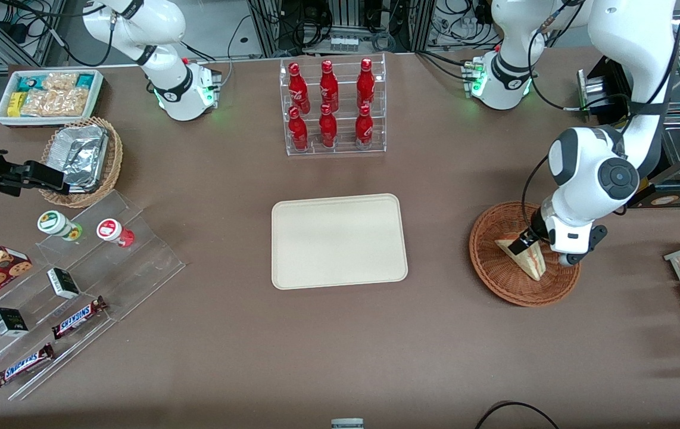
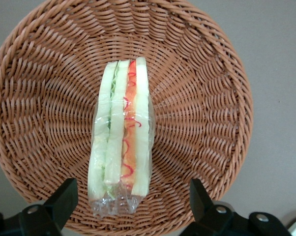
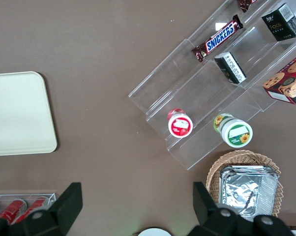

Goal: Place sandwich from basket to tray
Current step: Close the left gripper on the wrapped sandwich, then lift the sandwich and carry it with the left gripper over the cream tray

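While the sandwich (image 2: 121,135) lies in the basket (image 2: 207,98), the gripper (image 2: 130,196) hovers directly above it, fingers (image 2: 64,196) spread open astride the wedge, whose long axis runs between them, crosswise to their closing line.

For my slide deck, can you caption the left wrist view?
Open gripper poised over the wrapped sandwich lying in the wicker basket.
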